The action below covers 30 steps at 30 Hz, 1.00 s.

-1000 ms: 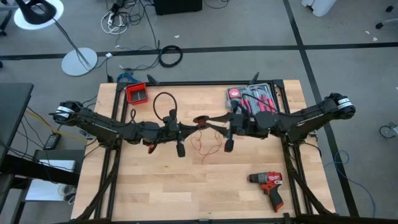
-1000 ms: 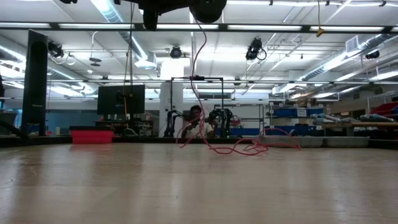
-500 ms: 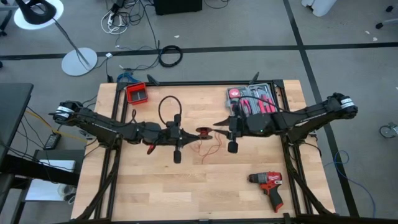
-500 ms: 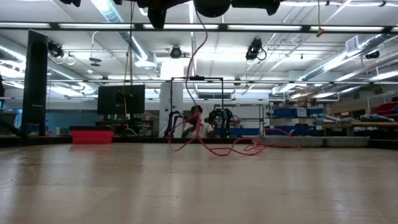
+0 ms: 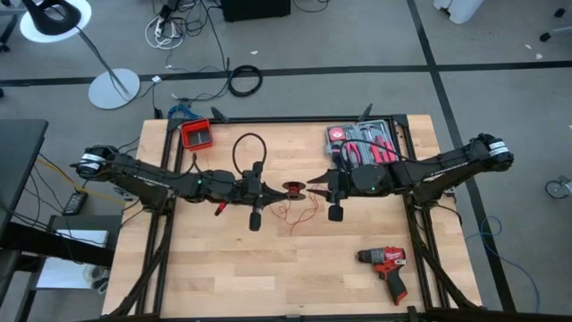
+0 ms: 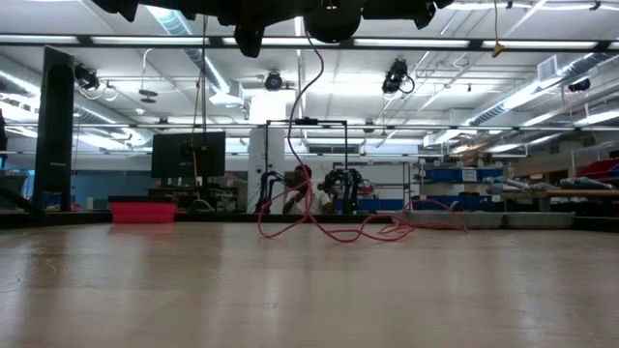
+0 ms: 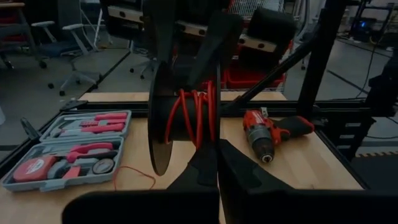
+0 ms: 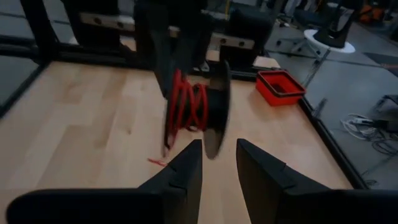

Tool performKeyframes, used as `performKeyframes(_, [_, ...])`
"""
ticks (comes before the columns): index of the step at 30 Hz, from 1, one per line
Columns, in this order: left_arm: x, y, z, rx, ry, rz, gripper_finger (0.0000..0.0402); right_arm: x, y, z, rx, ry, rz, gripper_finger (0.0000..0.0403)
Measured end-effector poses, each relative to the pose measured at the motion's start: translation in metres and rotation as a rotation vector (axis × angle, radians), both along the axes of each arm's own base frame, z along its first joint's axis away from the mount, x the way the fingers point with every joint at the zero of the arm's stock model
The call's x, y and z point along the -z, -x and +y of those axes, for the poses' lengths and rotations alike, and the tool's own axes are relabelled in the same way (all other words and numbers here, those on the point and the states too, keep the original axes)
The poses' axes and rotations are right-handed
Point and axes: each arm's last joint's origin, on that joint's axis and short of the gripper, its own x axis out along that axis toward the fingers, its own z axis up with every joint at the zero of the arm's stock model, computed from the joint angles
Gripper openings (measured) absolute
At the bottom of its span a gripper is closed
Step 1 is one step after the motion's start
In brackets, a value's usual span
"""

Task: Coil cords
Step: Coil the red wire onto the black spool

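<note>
- Workshop floor surrounds the wooden counter (image 5: 223, 268), whose near half is bare except for the red drill (image 5: 386, 268) at the near right; the tool case (image 5: 362, 143) sits at the far right and a small red bin (image 5: 197, 134) at the far left, so the middle gives the most free room
- Both arms meet over the middle of the counter, clear of every edge
- Left end effector (image 5: 268, 189) is clamped shut on a black spool (image 7: 183, 115) with a few red turns wound on it
- Right end effector (image 5: 315, 189) faces the spool's other side with its fingers apart; whether they touch the spool I cannot tell
- Cords (image 5: 295, 213) mostly lie loose on the counter just near of the spool, one strand rising to it
- Winding looks only begun; the next move likely calls for turning the spool while feeding slack without snagging
</note>
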Motion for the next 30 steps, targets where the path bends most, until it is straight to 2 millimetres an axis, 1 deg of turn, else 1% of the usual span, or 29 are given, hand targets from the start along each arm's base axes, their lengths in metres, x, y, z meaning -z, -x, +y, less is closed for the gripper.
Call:
performKeyframes(3, [0.000, 0.000, 0.003, -0.005, 0.000, 0.000, 0.0000, 0.000, -0.002, -0.004, -0.022, -0.025, -0.007, 0.0096])
performKeyframes(11, [0.001, -0.001, 0.006, -0.003, -0.001, 0.012, 0.0000, 0.013, -0.021, -0.013, -0.051, -0.050, 0.010, 0.0096])
performKeyframes(18, [0.005, 0.000, 0.006, -0.003, -0.002, 0.051, 0.0000, 0.014, -0.023, -0.016, -0.077, -0.060, 0.001, 0.0090])
performKeyframes(21, [0.005, 0.000, 0.006, -0.003, -0.002, 0.052, 0.0000, 0.014, -0.023, -0.016, -0.087, -0.058, 0.004, 0.0073])
performKeyframes(25, [0.005, 0.000, 0.006, -0.001, -0.003, 0.054, 0.0000, 0.014, -0.023, -0.015, -0.109, -0.043, 0.009, 0.0017])
performKeyframes(26, [0.005, 0.000, 0.006, -0.003, -0.003, 0.053, 0.0000, 0.014, -0.023, -0.015, -0.110, -0.039, 0.007, 0.0010])
performKeyframes(30, [0.004, 0.000, 0.006, -0.017, -0.003, 0.042, 0.0001, 0.013, -0.023, -0.017, -0.081, -0.055, 0.002, 0.0004])
